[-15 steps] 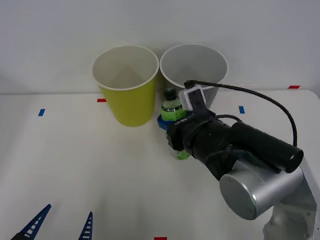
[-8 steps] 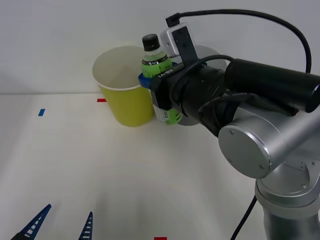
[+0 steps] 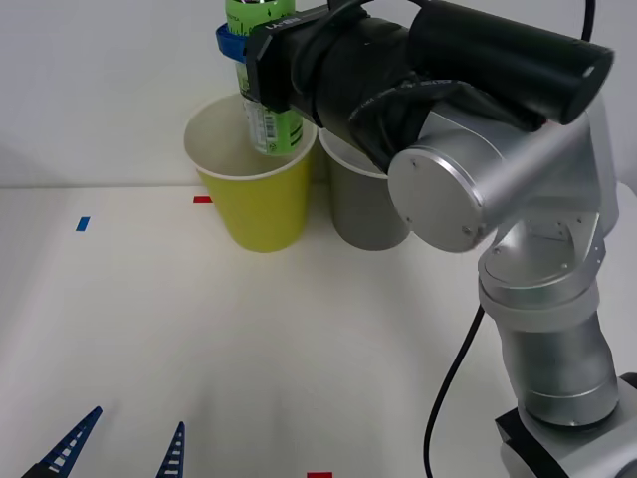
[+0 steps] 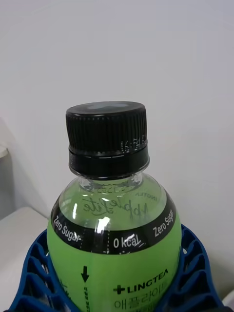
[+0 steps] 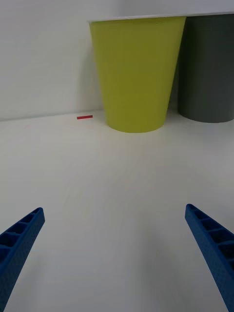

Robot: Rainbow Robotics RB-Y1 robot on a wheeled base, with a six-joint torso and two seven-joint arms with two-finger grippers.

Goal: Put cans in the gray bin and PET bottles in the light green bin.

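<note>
White tabletop (image 3: 299, 349) is seen nearest, where the left gripper (image 3: 114, 448) waits low with fingers spread. Farther off, the right gripper (image 3: 249, 50), reached forward horizontally, is clamped on the PET bottle (image 3: 261, 90), held upright above the light green bin (image 3: 254, 209). Release should be centred over that opening, not the gray bin (image 3: 363, 214) beside it.

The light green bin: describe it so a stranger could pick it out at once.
Two tapered buckets stand side by side at the table's far edge. The light green bin is on the robot's left, yellow-green beside the gray bin.
</note>
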